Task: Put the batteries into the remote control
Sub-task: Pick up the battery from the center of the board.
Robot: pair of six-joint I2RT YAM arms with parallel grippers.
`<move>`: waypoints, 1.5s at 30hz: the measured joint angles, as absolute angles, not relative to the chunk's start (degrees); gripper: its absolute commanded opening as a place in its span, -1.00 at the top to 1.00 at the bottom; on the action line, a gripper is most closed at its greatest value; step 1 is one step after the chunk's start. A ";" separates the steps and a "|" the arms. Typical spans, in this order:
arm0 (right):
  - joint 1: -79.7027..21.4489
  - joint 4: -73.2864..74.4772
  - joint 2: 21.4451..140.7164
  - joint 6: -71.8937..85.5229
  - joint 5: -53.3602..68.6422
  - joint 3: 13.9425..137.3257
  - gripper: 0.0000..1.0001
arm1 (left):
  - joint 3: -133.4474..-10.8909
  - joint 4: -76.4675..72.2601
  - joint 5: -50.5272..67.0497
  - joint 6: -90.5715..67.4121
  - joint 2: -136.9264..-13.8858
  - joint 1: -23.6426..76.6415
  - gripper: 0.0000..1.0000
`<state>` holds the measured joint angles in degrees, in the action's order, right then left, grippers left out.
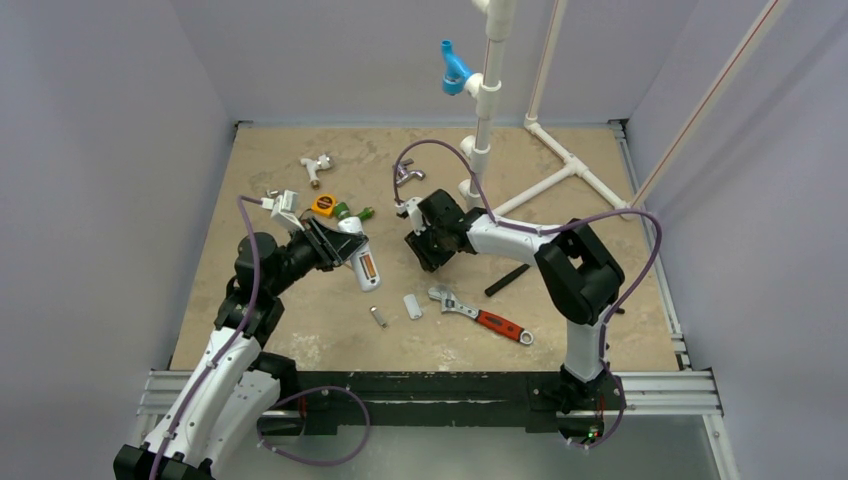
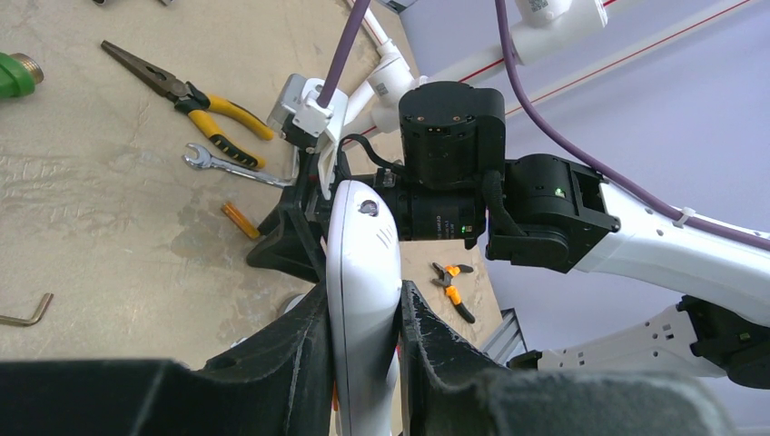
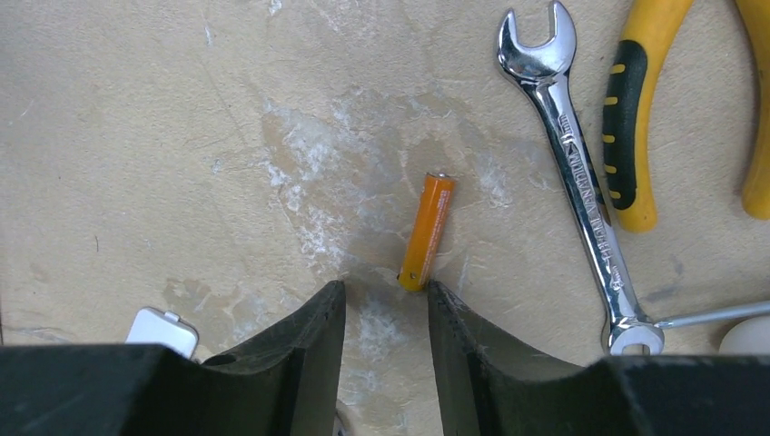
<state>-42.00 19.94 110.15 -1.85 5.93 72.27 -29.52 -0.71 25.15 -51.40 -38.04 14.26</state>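
Left pincer (image 2: 363, 318) pinches remote control (image 2: 363, 263), steadying it for loading. Right pincer (image 3: 386, 295) spread, low over 1 battery (image 3: 429, 232) on worktop (image 3: 136, 136).

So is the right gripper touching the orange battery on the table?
Cannot tell. Right wrist view: the battery lies with its near end right at one fingertip of the right gripper; neither gap nor contact shows plainly.
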 measured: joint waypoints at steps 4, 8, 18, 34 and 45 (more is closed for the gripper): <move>-42.06 19.75 110.13 -0.58 5.85 72.27 0.28 | -29.52 -0.71 25.12 -51.40 -38.04 14.26 1.00; -42.04 19.81 110.28 0.08 5.28 72.47 0.34 | -29.52 -0.71 25.12 -51.40 -38.11 14.26 1.00; -42.09 19.22 111.44 0.47 2.52 73.89 0.30 | -29.52 -0.73 25.15 -51.37 -39.03 14.26 1.00; -41.98 19.11 112.31 -0.86 0.14 74.89 1.00 | -29.52 -0.75 25.12 -51.40 -39.38 14.26 1.00; -44.99 15.44 101.25 -1.15 3.57 60.93 1.00 | -29.52 -0.80 25.08 -51.40 -39.40 14.26 1.00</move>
<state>-44.99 15.44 101.25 -1.15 3.57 60.93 -29.52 -0.80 25.08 -51.40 -39.40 14.26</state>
